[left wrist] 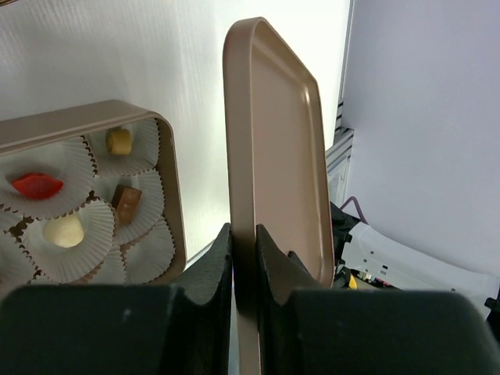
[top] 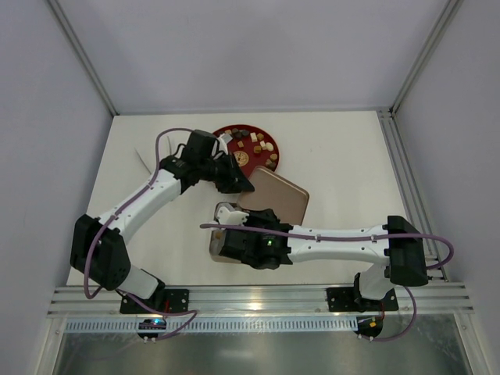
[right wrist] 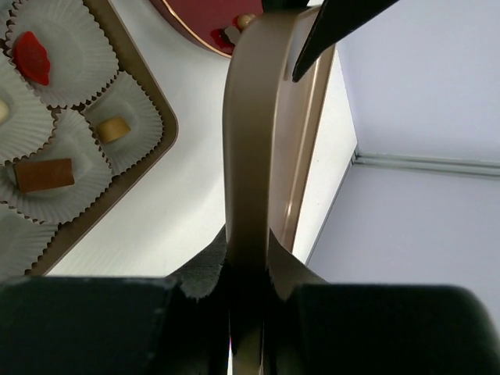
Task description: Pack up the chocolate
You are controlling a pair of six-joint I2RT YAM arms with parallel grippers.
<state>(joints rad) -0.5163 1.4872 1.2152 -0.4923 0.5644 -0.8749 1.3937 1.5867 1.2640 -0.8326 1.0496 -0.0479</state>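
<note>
Pale walls and aluminium rails close in a white surface (top: 344,172), bare on the side right of both pincers. The left pincer (left wrist: 244,234) is clamped on the lid (left wrist: 281,156), a tan, matte, rounded-corner tray shape with a raised lip, and its dark pads press either face of the thin rim. The right pincer (right wrist: 248,242) is closed on another stretch of the same rim, with its black pads tight against the metal-looking edge. In both wrist views the fingers hide the lid's near edge, and where exactly the pads bite cannot be made out.

To the left of each pincer lies the box (left wrist: 78,125), the same tan colour and cut off by the frame. From above it is almost wholly covered by the right arm (top: 336,234). Crinkled white paper cups (left wrist: 148,248) fill it. Some cups hold chocolate (left wrist: 125,201): a brown square, a tan round, a cream piece and a red lip-shaped one. At least one cup shows nothing inside.

Beyond the pincers sits the red plate (top: 226,134), glossy and round, partly hidden by the left arm and the lid. More small pieces lie scattered on it, too tiny to tell apart. A strip of white surface separates box and lid.
</note>
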